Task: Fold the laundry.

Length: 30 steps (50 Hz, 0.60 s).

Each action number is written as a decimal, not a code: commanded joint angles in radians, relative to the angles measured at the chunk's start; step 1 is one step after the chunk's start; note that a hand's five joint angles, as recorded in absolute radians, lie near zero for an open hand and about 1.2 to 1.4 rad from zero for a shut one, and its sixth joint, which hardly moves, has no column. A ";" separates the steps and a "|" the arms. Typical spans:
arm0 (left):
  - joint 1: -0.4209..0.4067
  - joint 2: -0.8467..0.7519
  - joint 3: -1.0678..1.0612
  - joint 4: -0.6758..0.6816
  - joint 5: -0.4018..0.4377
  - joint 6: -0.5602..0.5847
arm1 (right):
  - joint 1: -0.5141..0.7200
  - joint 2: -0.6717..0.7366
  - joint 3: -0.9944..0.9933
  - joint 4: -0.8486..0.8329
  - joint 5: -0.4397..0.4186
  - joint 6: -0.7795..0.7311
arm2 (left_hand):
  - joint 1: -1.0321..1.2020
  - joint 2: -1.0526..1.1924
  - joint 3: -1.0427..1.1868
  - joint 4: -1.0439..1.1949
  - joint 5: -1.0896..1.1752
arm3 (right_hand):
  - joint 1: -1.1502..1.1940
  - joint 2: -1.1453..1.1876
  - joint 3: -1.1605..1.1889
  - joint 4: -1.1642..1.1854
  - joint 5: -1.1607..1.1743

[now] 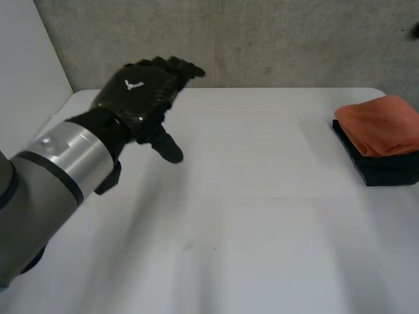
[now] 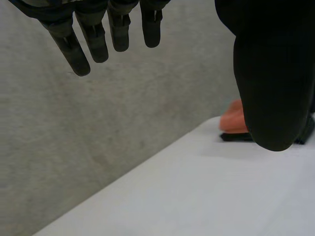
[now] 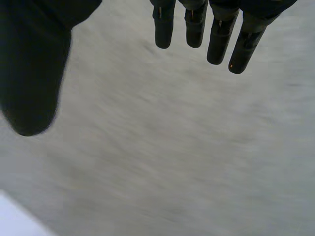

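The left hand hovers at upper left over the table, fingers loosely spread and empty. The right hand is also spread and empty. A folded orange cloth lies on a black cloth at the right edge. This fold looks finished; the next move probably calls for a fresh piece.
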 commanded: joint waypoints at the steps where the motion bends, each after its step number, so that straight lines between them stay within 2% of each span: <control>1: 0.060 0.000 0.023 0.000 -0.030 -0.001 | 0.227 -0.178 0.338 0.107 -0.010 0.290 | -0.018 -0.019 -0.023 -0.016 -0.048 | -0.026 -0.043 -0.039 -0.057 -0.067; 9: 0.149 0.013 -0.004 -0.002 -0.069 0.000 | 0.342 -0.315 0.677 -0.089 -0.010 0.295 | -0.018 -0.019 -0.023 -0.016 -0.048 | -0.026 -0.043 -0.039 -0.057 -0.067; 13: 0.182 0.026 -0.032 -0.002 -0.080 0.002 | 0.354 -0.387 0.766 -0.156 -0.016 0.286 | -0.018 -0.019 -0.023 -0.016 -0.048 | -0.026 -0.043 -0.039 -0.057 -0.067; 20: 0.231 0.062 -0.058 0.000 -0.079 -0.003 | 0.356 -0.406 0.800 -0.167 -0.003 0.266 | -0.018 -0.019 -0.023 -0.016 -0.048 | -0.026 -0.043 -0.039 -0.057 -0.067; 30: 0.232 0.075 -0.072 0.001 -0.080 -0.012 | 0.361 -0.407 0.803 -0.169 0.025 0.258 | -0.018 -0.019 -0.023 -0.016 -0.048 | -0.026 -0.043 -0.039 -0.057 -0.067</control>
